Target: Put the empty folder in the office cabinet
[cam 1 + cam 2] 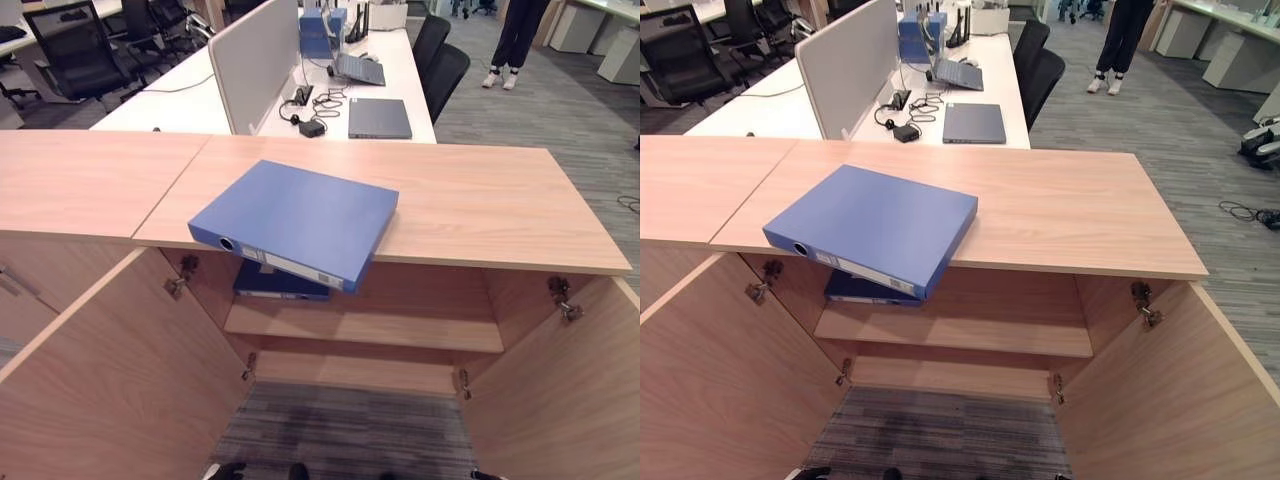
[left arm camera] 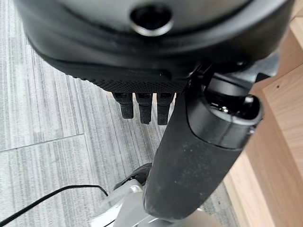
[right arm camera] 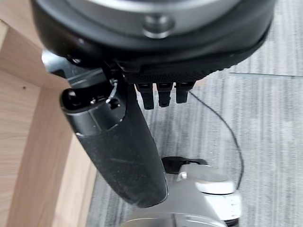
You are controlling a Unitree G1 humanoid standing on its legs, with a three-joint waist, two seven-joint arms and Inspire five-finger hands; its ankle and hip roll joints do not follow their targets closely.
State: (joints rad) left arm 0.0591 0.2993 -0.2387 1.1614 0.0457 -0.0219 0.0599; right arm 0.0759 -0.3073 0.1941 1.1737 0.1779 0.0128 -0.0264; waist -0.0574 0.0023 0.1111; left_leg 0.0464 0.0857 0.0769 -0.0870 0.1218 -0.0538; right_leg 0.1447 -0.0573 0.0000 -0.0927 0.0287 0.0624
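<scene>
Blue lever-arch folder (image 1: 295, 222), flat and box-shaped, lies at the centre of the head views on the light wooden top of the office cabinet (image 1: 470, 200), its labelled spine toward you and jutting past the front edge over the open compartment. Nothing holds it. You are, by my reading, at the very start: the pick-up is not yet begun.

Both cabinet doors stand wide, one at lower left (image 1: 110, 370) and one at lower right (image 1: 560, 390). Inside, in the middle of the frame under the overhanging spine, a second blue folder (image 1: 280, 284) lies on the left part of the wooden shelf (image 1: 400, 328); the shelf to its right looks free.

Your left hand (image 2: 144, 105) hangs low over the grey carpet beside the door, fingers straight and relaxed, thumb forward, holding nothing. Your right hand (image 3: 163, 94) is in the same pose, slack and empty, by the other door.

Next, you will probably need to raise a hand to the overhanging spine, grip it, and lower the folder onto that free stretch
</scene>
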